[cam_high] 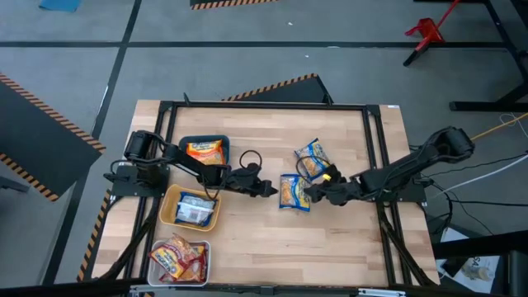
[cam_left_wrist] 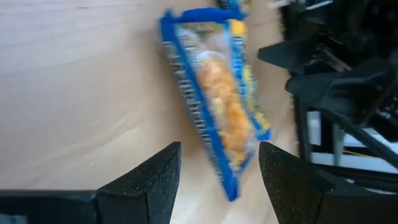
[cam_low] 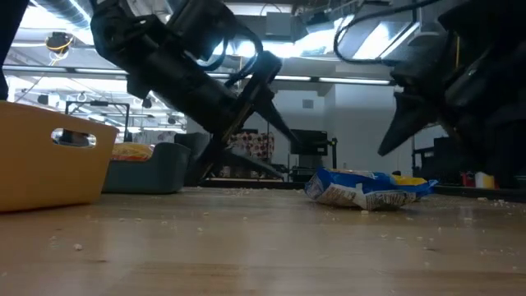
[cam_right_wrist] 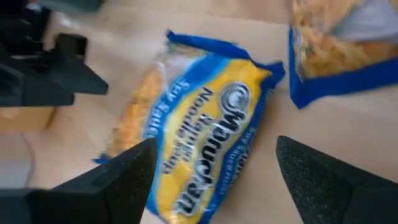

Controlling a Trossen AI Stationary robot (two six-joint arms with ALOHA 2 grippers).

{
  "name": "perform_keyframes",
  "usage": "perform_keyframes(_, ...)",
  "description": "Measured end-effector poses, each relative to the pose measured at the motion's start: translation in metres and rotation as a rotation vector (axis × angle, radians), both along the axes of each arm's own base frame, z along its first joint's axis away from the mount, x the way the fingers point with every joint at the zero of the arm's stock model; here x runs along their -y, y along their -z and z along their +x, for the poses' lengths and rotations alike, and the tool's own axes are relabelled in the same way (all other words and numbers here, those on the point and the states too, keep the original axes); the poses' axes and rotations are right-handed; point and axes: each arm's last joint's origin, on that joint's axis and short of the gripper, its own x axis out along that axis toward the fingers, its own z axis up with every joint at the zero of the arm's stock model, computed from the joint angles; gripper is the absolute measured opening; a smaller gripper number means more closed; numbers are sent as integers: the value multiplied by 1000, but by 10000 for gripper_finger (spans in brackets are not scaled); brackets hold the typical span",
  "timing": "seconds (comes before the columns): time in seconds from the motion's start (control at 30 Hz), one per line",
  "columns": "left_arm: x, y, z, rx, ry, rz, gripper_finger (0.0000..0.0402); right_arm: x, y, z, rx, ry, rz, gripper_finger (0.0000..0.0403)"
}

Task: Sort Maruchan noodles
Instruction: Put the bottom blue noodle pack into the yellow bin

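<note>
The blue packet [cam_high: 294, 192] is flanked mid-table: left gripper [cam_high: 266, 189] at its 9 o'clock, right gripper [cam_high: 318, 195] at its 3 o'clock. Both are spread wide, nothing held. Long axis runs 12-to-6. A second blue packet [cam_high: 312, 158] is seen farther off at 1 o'clock.

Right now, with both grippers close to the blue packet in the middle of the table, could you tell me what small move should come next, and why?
Probably the left gripper should ease forward until its open fingers straddle the nearer blue packet, then close. The yellow tray on that arm's side already holds a blue packet, so this one likely goes there. The right gripper, also open, sits at the packet's other edge and should hold back to avoid a clash.
</note>
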Motion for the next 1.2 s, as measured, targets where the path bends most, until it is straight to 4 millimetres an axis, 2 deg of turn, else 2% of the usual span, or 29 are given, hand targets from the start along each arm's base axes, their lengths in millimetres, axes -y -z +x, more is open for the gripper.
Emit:
perform_keyframes(0.43,-1,5,-2,-50,-32,-11,210,-8,29,21,43,31,55,316)
perform_keyframes(0.53,-1,11,-3,-78,-33,-7,210,-10,31,27,89,26,72,316)
perform_keyframes(0.67,0,21,-1,-97,-46,-45,210,-12,31,33,102,24,76,316)
perform_keyframes(0.87,0,22,5,-17,-47,-64,210,-14,28,39,108,9,56,316)
perform_keyframes(1.2,0,23,5,-12,-45,-68,210,1,24,48,138,-3,15,316)
